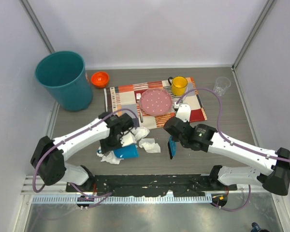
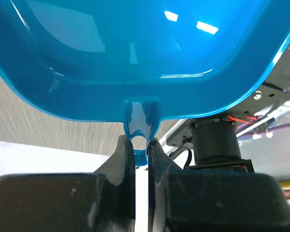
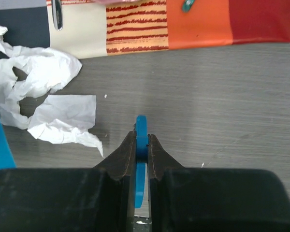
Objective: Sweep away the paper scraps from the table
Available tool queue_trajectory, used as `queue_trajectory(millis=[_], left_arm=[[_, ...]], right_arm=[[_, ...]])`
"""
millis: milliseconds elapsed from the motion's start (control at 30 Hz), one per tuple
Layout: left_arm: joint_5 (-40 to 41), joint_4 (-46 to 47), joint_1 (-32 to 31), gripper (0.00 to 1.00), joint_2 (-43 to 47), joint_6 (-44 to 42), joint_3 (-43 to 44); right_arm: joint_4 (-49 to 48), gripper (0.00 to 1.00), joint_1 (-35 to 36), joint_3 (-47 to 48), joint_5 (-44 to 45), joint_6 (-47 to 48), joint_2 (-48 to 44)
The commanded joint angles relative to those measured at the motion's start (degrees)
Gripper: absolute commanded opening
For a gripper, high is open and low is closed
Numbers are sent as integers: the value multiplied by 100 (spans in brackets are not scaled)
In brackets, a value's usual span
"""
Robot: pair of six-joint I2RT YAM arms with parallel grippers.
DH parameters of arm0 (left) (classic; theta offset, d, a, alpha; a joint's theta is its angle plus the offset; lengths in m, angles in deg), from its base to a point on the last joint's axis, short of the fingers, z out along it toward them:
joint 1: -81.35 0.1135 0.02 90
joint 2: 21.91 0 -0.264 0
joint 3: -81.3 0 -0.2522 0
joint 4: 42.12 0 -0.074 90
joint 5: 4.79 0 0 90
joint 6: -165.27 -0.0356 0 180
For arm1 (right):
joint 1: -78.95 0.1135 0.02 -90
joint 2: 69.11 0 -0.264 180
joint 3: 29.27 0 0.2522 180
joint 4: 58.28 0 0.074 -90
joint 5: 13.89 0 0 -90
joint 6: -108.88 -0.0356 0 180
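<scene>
Paper scraps (image 1: 147, 144): crumpled white wads lying on the grey wood-grain counter (image 1: 232, 126), bunched front-centre between the two arms, just off the near-left corner of the placemat. One wad peeks out at the dustpan's left side; the others lie between dustpan and brush. Teal waste bin (image 1: 65, 79) stands at the far-left corner, well apart from the scraps. Patchwork placemat (image 1: 125, 99) is spread across the far middle and carries a pink dotted plate (image 1: 155, 101) and a yellow mug (image 1: 178, 86). Blue dustpan (image 1: 127, 151) sits among the wads; left jaws are pinched tight on its handle tab, as the left wrist view shows plainly. Blue brush (image 1: 171, 147) stands right of the scraps; right jaws are clamped narrow on its thin handle, with flattened tissue to its left in the right wrist view. Clear cup (image 1: 222, 86) stands at far right, off the placemat. Orange bowl (image 1: 100, 79) is just beside the bin.
</scene>
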Motion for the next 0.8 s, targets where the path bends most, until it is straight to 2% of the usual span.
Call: queue_trajectory(millis=[0,133,267,400,600,667,767], left_arm=[[0,-589,-564,0,-349,252,-367],[114,-413,-564,0,-719,164,-438],[44,-211,-564,0,-1220,164,-157],[-35,70,-564,0,-1607,164,-16],[0,256,-555,0,-1801,173,37],[-9,334,-538,0,-1818,173,63],[-61,405,-494,0,-1906,217,151]], right_arm=[[-341,1,192,-129,28,-680,33],[-675,1,324,-313,134,-689,138],[-1105,1,333,-507,-24,-566,358],[-1869,1,333,-709,-164,-514,358],[-3056,1,333,-797,-357,154,630],[-3346,1,333,-745,-542,277,788],[-3225,1,368,-298,-902,277,1105]])
